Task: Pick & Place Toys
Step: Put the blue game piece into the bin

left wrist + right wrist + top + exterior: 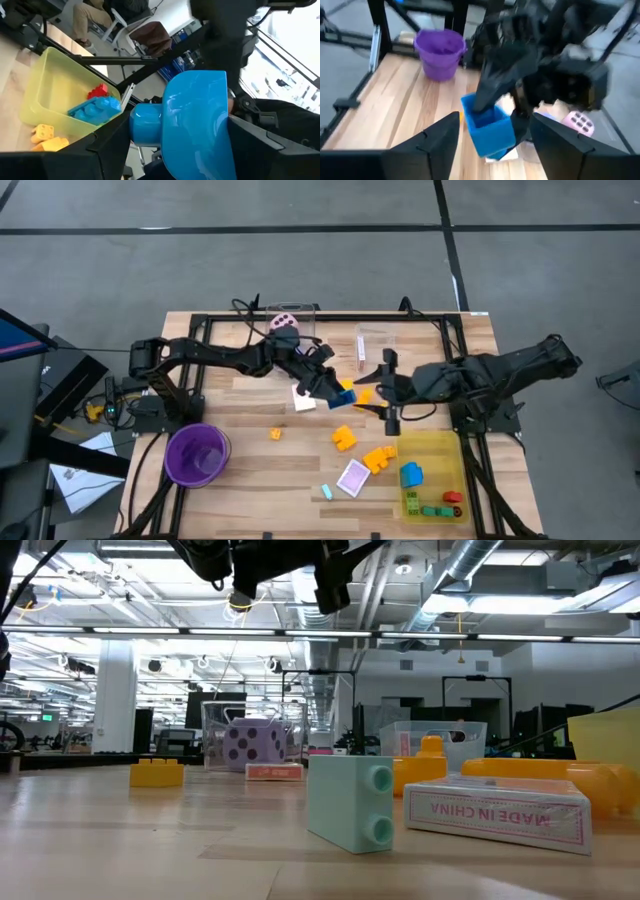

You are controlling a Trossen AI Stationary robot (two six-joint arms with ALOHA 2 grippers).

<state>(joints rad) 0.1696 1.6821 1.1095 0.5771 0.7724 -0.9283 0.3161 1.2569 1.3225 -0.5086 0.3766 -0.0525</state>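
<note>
A blue plastic block (344, 394) hangs over the middle of the table with my left gripper (330, 384) shut on it, its arm reaching in from the left. My right gripper (386, 393) faces it from the right, open, its fingers apart on either side of the space just short of the block (487, 127), touching nothing. Loose toys lie on the wood near the front: orange and yellow blocks (343, 438), a pink-white card (353, 477) and a pale green block (350, 802). A blue block (410, 474) with green and red ones rests in the yellow tray (445, 445). My left gripper pinches the blue block between its two fingers, one on each of two opposite sides (220, 150). The fingers come roughly level from the table's left. The block is lifted clear of the table, a stud (145, 131) pointing sideways toward one finger.
A purple cup (197, 453) stands at the front left. Clear boxes sit at the far edge, one holding a pink dotted die (285, 322). A white card (303, 400) and an orange block (363, 395) lie under the grippers. The yellow tray fills the front right.
</note>
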